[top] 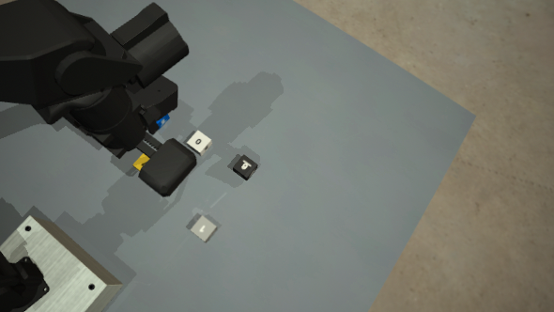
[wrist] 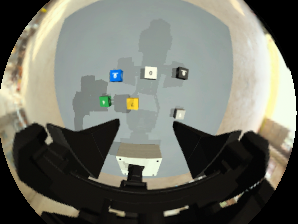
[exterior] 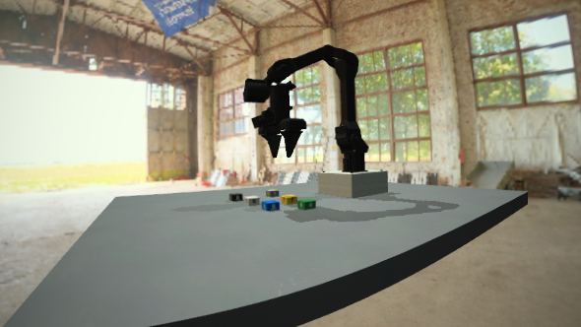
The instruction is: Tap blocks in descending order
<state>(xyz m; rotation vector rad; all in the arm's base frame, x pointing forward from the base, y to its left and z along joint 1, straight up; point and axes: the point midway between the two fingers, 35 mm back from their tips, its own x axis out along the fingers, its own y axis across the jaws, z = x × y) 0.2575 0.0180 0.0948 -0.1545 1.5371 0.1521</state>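
Note:
Six small blocks lie on the grey table. The white block shows a 0. The black block has a white digit I cannot read. The grey block seems to show a 1. The blue block and the yellow block are partly hidden by the arm in the top view. The green block is hidden there. My gripper is open and empty, pointing down, high above the blocks.
The arm's metal base block stands in the lower-left corner of the top view. The arm covers the upper left of that view. The table's edge runs along the right side.

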